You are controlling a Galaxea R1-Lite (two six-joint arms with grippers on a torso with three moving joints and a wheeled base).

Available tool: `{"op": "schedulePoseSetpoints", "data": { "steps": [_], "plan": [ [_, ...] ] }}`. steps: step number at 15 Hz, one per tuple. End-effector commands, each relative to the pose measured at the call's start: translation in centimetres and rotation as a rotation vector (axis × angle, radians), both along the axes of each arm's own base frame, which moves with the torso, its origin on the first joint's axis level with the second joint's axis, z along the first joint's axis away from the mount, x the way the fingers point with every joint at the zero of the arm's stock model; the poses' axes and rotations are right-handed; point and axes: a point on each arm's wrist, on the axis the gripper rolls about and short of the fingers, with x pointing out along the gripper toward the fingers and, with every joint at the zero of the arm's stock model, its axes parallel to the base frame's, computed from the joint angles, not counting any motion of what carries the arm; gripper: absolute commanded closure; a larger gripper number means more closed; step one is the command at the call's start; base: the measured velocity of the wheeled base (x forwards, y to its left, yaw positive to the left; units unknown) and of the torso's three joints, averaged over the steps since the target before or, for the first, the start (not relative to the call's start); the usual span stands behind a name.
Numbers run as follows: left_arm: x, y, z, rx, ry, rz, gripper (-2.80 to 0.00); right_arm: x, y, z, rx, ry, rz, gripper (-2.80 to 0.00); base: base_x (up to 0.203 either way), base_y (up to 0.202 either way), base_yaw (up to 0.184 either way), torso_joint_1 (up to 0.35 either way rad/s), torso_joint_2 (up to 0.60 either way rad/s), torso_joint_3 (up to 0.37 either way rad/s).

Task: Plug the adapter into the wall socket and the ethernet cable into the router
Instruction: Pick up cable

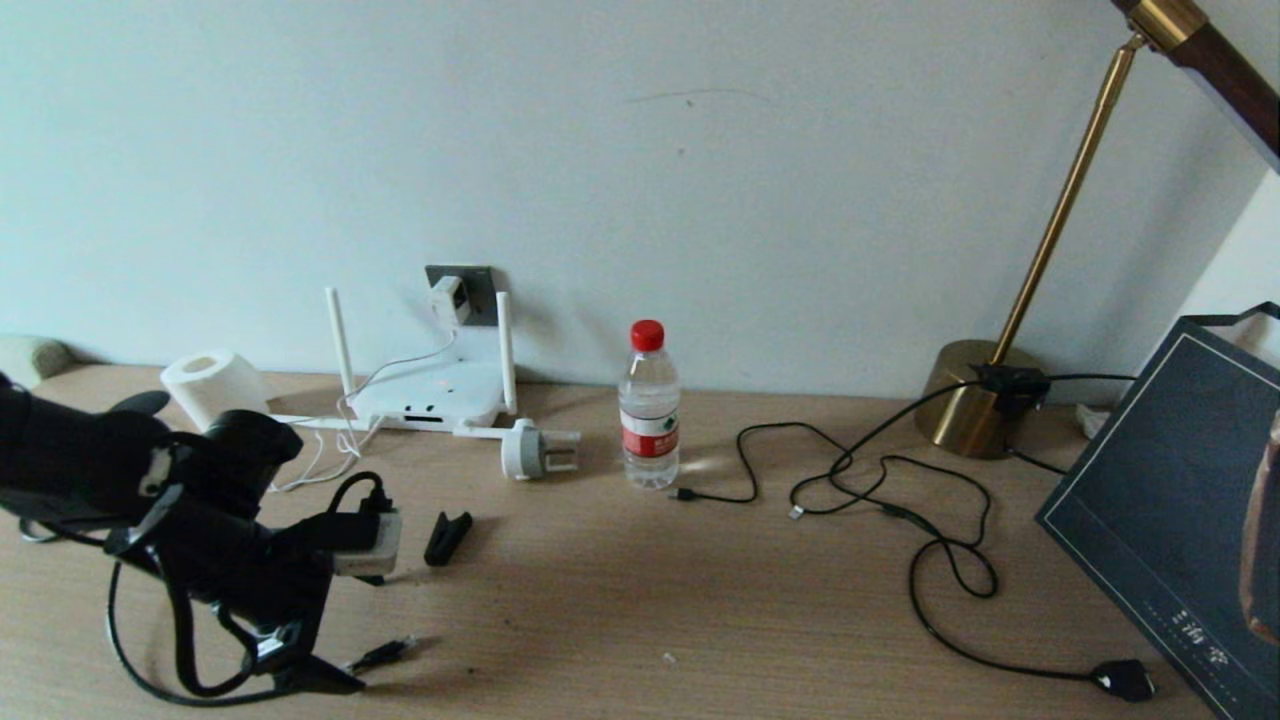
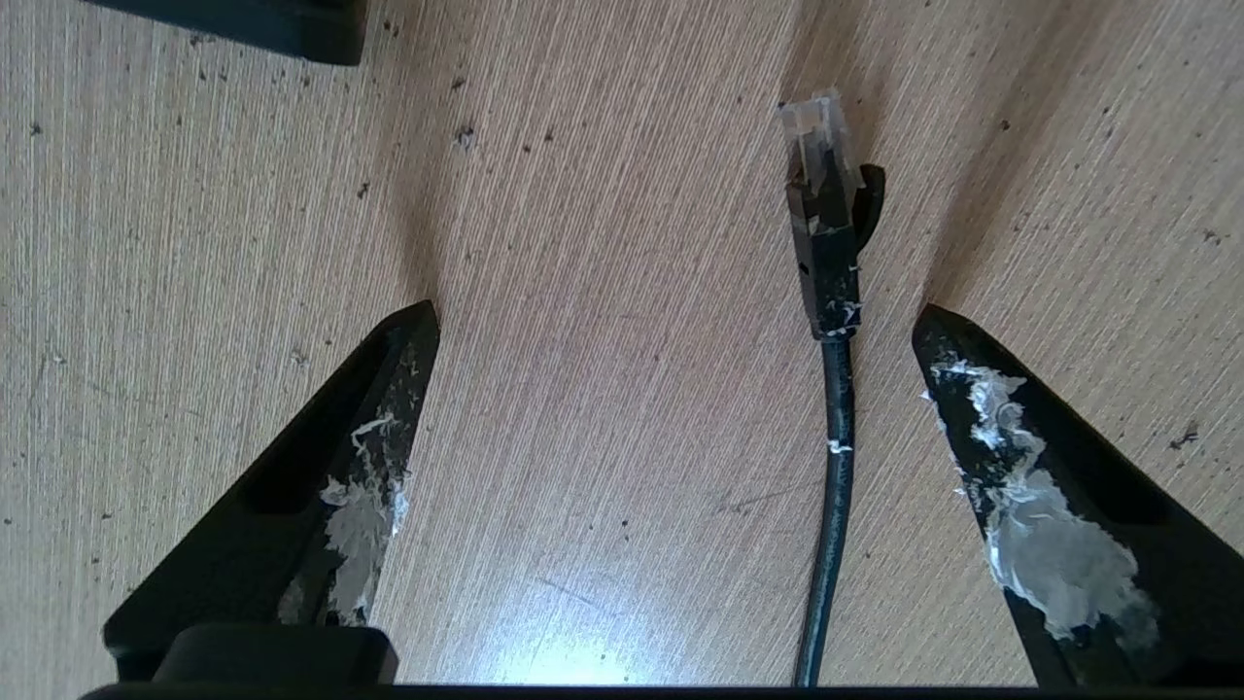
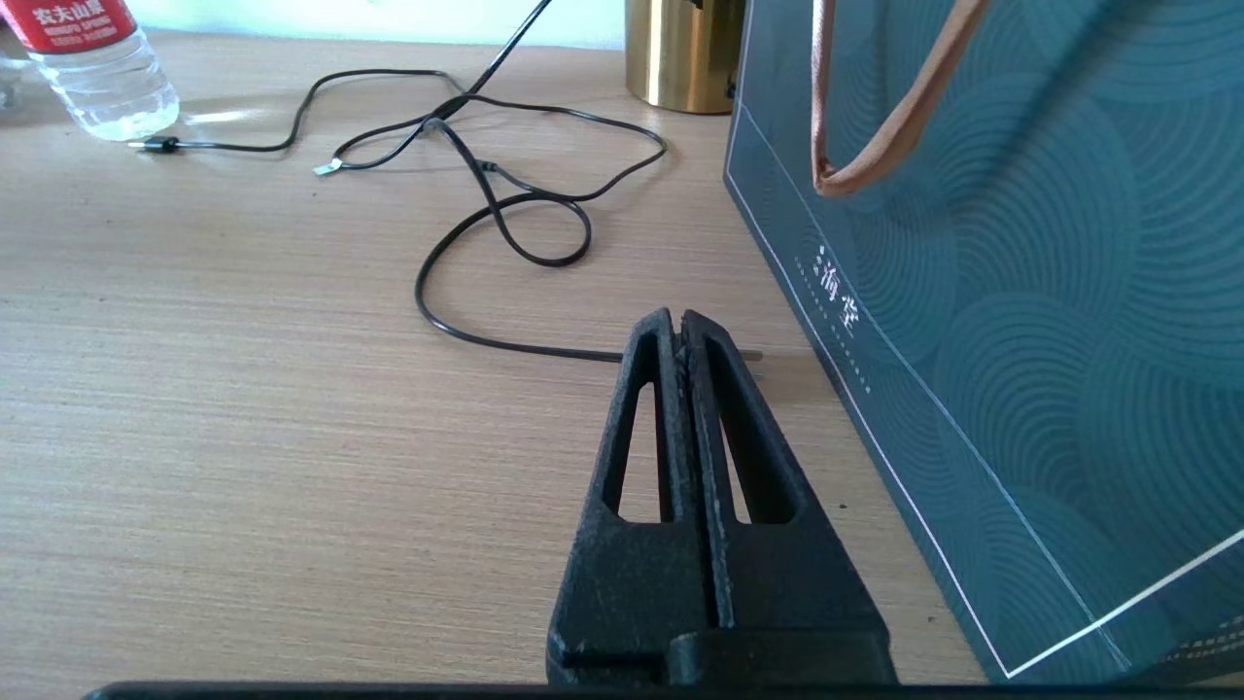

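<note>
The left gripper (image 2: 675, 311) hangs low over the table (image 2: 603, 408) with its jaws spread wide and holding nothing. The ethernet cable (image 2: 826, 253) lies on the wood between the fingers, nearer one of them, clear tip pointing away. The right gripper (image 3: 677, 316) sits with jaws pressed together, empty, beside a dark gift bag (image 3: 1020, 292). Farther back against the wall, the adapter (image 1: 449, 298) sits in the wall socket (image 1: 478, 292), its white cord running down to the router (image 1: 430, 397). A water bottle (image 1: 649, 405) stands near the router.
</note>
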Motion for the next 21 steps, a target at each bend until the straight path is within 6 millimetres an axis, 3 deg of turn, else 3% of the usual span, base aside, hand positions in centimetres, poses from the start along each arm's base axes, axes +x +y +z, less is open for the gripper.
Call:
{"op": "schedulePoseSetpoints", "data": {
  "steps": [1,3,4,5,15,21],
  "plan": [
    [0.1,0.0,-0.1,0.007,-0.006,-0.008,-2.8,0.0,0.0,0.0,0.0,0.0,0.0,0.0,0.0,0.0,0.0,0.0,0.0,0.0],
    [0.0,0.0,-0.2,0.006,0.001,-0.01,-2.8,0.0,0.0,0.0,0.0,0.0,0.0,0.0,0.0,0.0,0.0,0.0,0.0,0.0],
    [-0.1,0.0,-0.2,0.006,0.005,-0.009,-2.67,0.0,0.0,0.0,0.0,0.0,0.0,0.0,0.0,0.0,0.0,0.0,0.0,0.0],
    [-0.1,0.0,-0.3,0.006,0.006,-0.009,0.0,0.0,0.0,0.0,0.0,0.0,0.0,0.0,0.0,0.0,0.0,0.0,0.0,0.0],
    [-0.4,-0.4,-0.4,-0.013,0.013,-0.026,0.0,0.0,0.0,0.0,0.0,0.0,0.0,0.0,0.0,0.0,0.0,0.0,0.0,0.0],
    [-1.8,-1.1,2.6,-0.065,-0.092,-0.065,0.0,0.0,0.0,0.0,0.0,0.0,0.0,0.0,0.0,0.0,0.0,0.0,0.0,0.0]
  ]
}}
